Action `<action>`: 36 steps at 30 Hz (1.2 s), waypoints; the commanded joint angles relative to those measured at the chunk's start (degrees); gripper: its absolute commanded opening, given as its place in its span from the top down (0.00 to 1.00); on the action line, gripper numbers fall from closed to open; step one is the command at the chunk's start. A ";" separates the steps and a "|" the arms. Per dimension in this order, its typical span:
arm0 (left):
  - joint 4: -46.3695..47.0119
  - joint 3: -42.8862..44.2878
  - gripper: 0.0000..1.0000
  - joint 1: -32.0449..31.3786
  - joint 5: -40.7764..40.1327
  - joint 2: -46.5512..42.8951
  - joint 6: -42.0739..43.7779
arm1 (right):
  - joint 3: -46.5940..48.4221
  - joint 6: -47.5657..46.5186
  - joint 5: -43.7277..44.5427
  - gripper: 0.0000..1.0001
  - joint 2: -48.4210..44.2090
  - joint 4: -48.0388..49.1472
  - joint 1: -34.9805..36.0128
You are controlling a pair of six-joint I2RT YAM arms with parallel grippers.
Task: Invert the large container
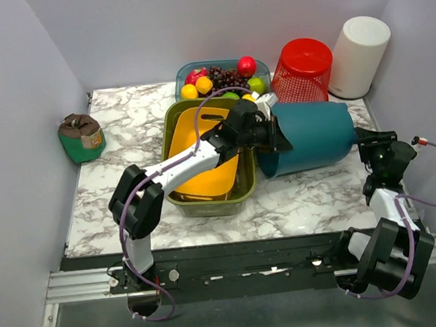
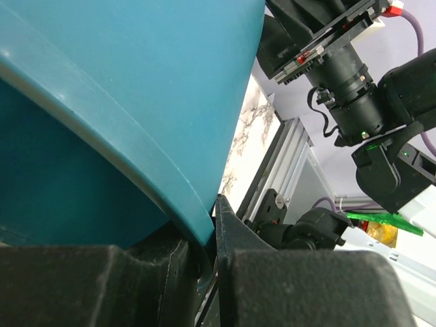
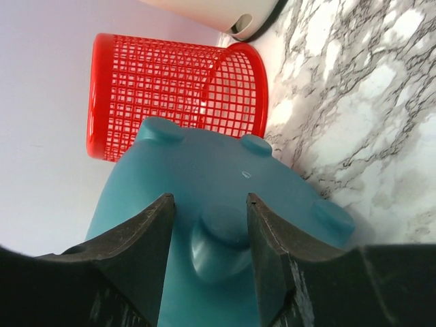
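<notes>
Teal container (image 1: 316, 135) lay on its side on the white, grey-veined marble table (image 1: 128, 195), right of centre, mouth facing left. Pale lilac walls (image 1: 10, 91) boxed the table in. The mouth was mostly hidden behind the left gripper (image 1: 265, 132), which was clenched on the rim. Smooth plastic, it tapered slightly to a base with small raised feet. The right gripper (image 3: 208, 204) hung at that base, fingers spread either side of a central nub; contact was unclear. A red mesh basket (image 1: 302, 69) stood just on its far side.
</notes>
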 commanded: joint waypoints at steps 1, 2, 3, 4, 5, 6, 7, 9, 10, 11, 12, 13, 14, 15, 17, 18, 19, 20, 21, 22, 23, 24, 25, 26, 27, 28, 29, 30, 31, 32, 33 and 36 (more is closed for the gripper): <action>-5.73 5.23 0.79 -4.59 1.47 5.56 2.53 | 2.56 -0.53 -13.10 0.45 -2.57 -0.81 1.84; -6.00 5.50 0.79 -4.77 0.86 5.91 2.53 | 2.56 -1.49 -13.19 0.43 -2.92 -0.55 1.84; -6.00 5.33 0.78 -4.86 0.68 5.74 2.36 | 3.60 -2.63 -12.67 0.43 -3.27 -2.37 1.84; -5.83 4.29 0.78 -4.86 0.33 5.56 2.09 | 4.57 -4.12 -12.49 0.41 -3.54 -3.87 1.84; -5.74 3.67 0.78 -4.86 -0.72 4.69 2.09 | 5.45 -8.14 -12.57 0.38 -3.54 -4.84 1.84; -5.83 2.88 0.78 -4.86 -1.42 4.25 2.27 | 6.33 -9.48 -12.23 0.38 -3.45 -7.20 1.84; -5.92 1.65 0.78 -4.77 -1.95 3.81 2.44 | 8.25 -10.89 -12.57 0.38 -3.02 -7.92 1.66; -6.88 1.20 0.77 -4.60 -2.40 3.36 3.14 | 10.63 -16.51 -16.50 0.34 -1.09 -9.06 1.58; -8.10 1.29 0.76 -4.51 -2.22 3.45 3.49 | 12.56 -17.92 -17.23 0.31 -0.73 -9.68 1.58; -8.55 1.20 0.76 -4.33 -2.22 3.45 3.93 | 13.62 -20.63 -17.67 0.24 -0.12 -9.86 1.49; -8.90 0.94 0.76 -4.16 -2.22 3.28 4.11 | 14.68 -22.22 -18.89 0.20 0.85 -10.82 1.40; -8.90 0.15 0.76 -3.98 -2.31 3.10 4.29 | 15.91 -23.63 -19.69 0.17 3.38 -11.79 1.23; -8.82 -0.20 0.76 -3.89 -2.31 2.66 4.29 | 18.09 -24.34 -20.65 0.17 5.06 -12.84 0.96; -8.64 -0.47 0.76 -3.72 -2.22 2.66 4.29 | 18.55 -24.26 -22.49 0.17 6.29 -13.11 0.87; -8.64 -0.73 0.76 -3.10 -2.05 2.48 4.55 | 18.12 -23.57 -19.72 0.19 6.31 -13.73 0.87; -8.73 -0.65 0.76 -2.93 -2.05 2.48 4.64 | 14.90 -22.43 -14.91 0.16 5.26 -11.21 0.87; -8.90 -0.56 0.75 -2.75 -1.87 2.48 4.81 | 13.56 -22.16 -13.12 0.14 3.86 -9.88 0.87; -9.17 -0.56 0.75 -2.57 -1.87 2.40 5.25 | 13.02 -23.20 -12.06 0.11 2.97 -9.60 0.87; -9.34 -0.56 0.75 -2.57 -1.87 2.40 5.43 | 13.89 -24.25 -12.05 0.10 3.49 -11.17 0.87; -9.87 -0.56 0.75 -2.49 -1.78 2.40 5.78 | 14.51 -25.22 -12.57 0.09 4.28 -11.79 0.87; -10.22 -0.56 0.75 -2.49 -1.69 2.48 6.22 | 15.29 -26.19 -12.75 0.09 5.85 -12.67 0.87; -10.57 -0.73 0.75 -2.49 -1.43 2.48 6.92 | 15.56 -26.37 -13.97 0.09 6.47 -12.59 0.87; -10.75 -1.52 0.75 -2.49 -1.17 2.48 7.19 | 15.65 -26.55 -15.37 0.09 7.09 -11.37 0.87; -10.84 -2.05 0.75 -2.49 -0.73 2.40 7.45 | 16.00 -26.90 -17.22 0.09 8.05 -10.23 0.87; -10.66 -2.66 0.75 -2.49 -0.47 2.40 7.80 | 16.61 -27.42 -22.28 0.09 10.15 -8.74 0.87; -10.14 -3.62 0.74 -2.49 -0.12 2.40 7.98 | 18.10 -28.38 -24.77 0.11 11.56 -8.37 0.87; -10.05 -3.98 0.74 -2.49 0.06 2.48 8.07 | 18.64 -29.00 -26.53 0.12 12.62 -8.19 0.87; -10.05 -4.16 0.73 -2.49 0.41 2.66 8.33 | 19.08 -29.62 -28.20 0.12 14.29 -7.67 0.87; -10.22 -4.16 0.73 -2.49 0.42 2.83 8.68 | 19.26 -30.41 -30.83 0.12 14.56 -7.67 0.87; -10.40 -4.07 0.72 -2.49 0.85 3.36 8.94 | 19.43 -31.63 -31.03 0.12 14.48 -8.19 0.87; -10.49 -3.81 0.68 -2.49 1.38 3.62 9.21 | 19.17 -31.91 -31.82 0.12 14.22 -7.84 0.87; -10.92 -2.32 0.61 -2.49 2.87 5.03 10.53 | 18.90 -32.96 -34.36 0.12 13.78 -7.83 0.87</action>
